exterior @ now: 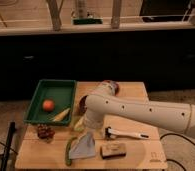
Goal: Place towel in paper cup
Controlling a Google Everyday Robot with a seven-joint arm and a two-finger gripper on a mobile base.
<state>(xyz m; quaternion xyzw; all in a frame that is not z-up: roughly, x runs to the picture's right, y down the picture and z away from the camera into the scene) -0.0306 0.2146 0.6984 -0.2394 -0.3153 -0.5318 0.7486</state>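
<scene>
The towel [84,146] is a grey-blue cloth on the wooden table [136,157] near the front, rising to a peak just under the arm's end. My gripper [86,128] is at the end of the white arm [141,112], right above the towel's peak and mostly hidden by the arm. A dark reddish round object [83,103] shows at the arm's left edge and another red one [112,85] behind the arm. I cannot tell whether either is the paper cup.
A green tray [41,92] at the left holds an orange ball [48,105] and a yellow item [61,115]. A brown cluster [44,132], a green stalk [68,150], a brown block [113,149] and a white-handled brush [125,134] lie on the table.
</scene>
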